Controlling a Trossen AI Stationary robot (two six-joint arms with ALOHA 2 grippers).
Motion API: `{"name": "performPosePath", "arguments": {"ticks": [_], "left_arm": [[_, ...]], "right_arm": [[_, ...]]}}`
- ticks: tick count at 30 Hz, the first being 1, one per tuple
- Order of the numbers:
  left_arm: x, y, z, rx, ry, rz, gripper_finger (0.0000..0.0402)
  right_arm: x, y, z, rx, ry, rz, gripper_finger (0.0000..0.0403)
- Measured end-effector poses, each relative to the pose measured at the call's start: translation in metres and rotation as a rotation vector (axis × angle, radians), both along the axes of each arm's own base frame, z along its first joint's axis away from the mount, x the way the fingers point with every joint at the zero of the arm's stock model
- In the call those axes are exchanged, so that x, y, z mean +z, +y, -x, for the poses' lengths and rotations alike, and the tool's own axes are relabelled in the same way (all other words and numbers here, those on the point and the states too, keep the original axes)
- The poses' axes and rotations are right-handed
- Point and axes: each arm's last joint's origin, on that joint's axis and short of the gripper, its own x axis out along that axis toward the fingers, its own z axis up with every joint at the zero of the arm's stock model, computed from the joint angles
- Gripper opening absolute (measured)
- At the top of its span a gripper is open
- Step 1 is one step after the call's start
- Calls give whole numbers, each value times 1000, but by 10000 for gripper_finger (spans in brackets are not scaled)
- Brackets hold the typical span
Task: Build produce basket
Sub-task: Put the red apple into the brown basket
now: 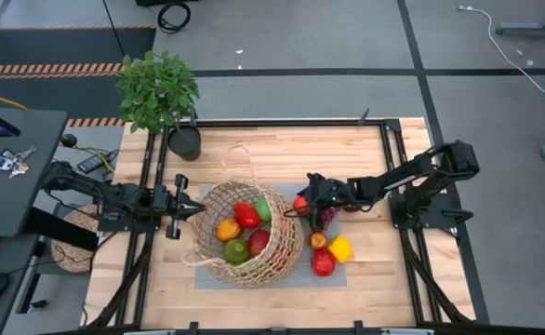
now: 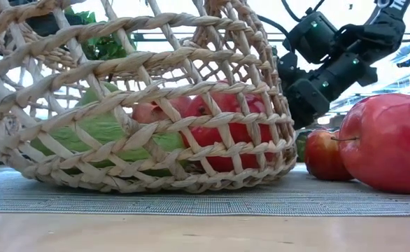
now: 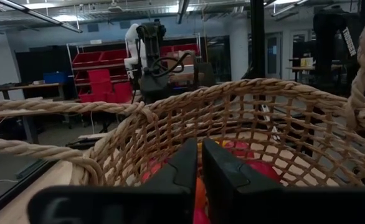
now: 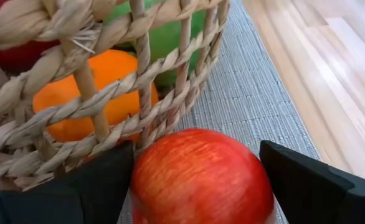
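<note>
Gripping: right gripper (image 4: 198,180), fingers spread wide around a red apple (image 4: 201,177), just right of the basket (image 1: 245,233).
Left gripper (image 1: 191,212): fingers closed, empty, at the basket's left rim.
Basket: on a grey mat (image 1: 342,274), mid-table, holding produce (image 1: 245,228).
Loose produce: red, orange, yellow pieces (image 1: 330,251) on the mat, right of basket.
</note>
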Motion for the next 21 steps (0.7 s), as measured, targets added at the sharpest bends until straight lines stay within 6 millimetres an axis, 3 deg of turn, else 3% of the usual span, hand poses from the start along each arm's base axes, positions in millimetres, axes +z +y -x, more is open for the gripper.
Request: {"name": "performPosePath", "arguments": {"ticks": [21], "left_arm": [[0, 0, 0, 1, 1, 0, 36]], "right_arm": [[3, -1, 0, -10, -18, 60, 346]]}}
